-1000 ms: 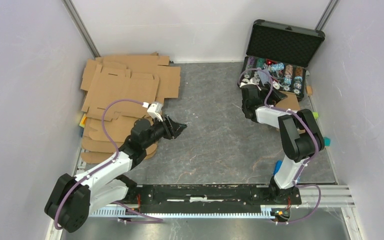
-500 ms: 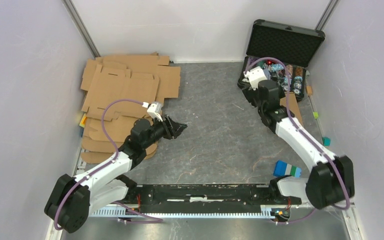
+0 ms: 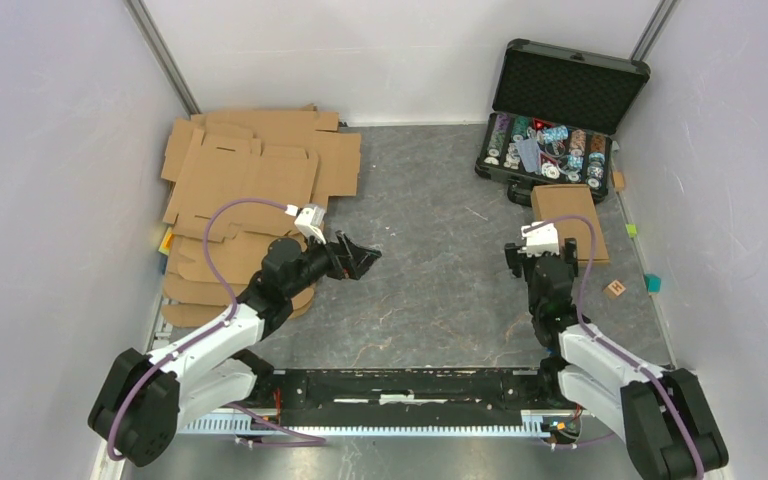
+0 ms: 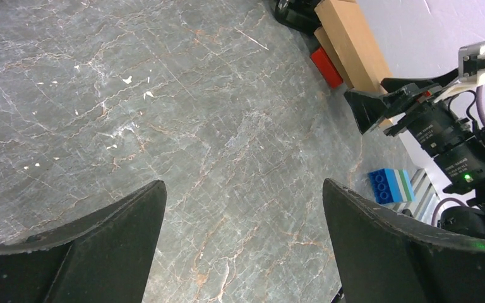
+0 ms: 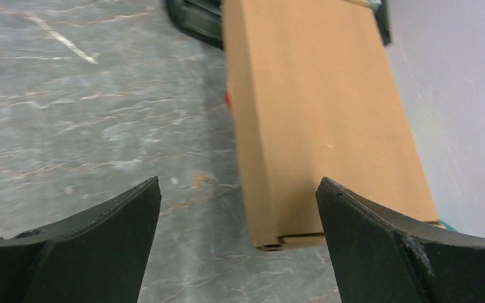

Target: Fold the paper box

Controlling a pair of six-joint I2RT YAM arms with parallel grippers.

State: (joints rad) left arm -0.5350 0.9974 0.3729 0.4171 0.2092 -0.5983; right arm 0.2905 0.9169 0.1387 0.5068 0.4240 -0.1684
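Marbled grey table [image 3: 430, 200] holds the folded paper box [image 3: 564, 215] near the black case [image 3: 570, 90].

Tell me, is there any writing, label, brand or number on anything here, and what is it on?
No text can be read in any view.
Paper box: plain brown, no print.
Flat cardboard blanks: plain, no print.
Poker chips in the black case: patterned, any figures too small to read.
Small wooden block: a dark mark on top, too small to read.

Lower cardboard blanks [image 3: 195, 265] partly hidden behind L arm [image 3: 230, 325].
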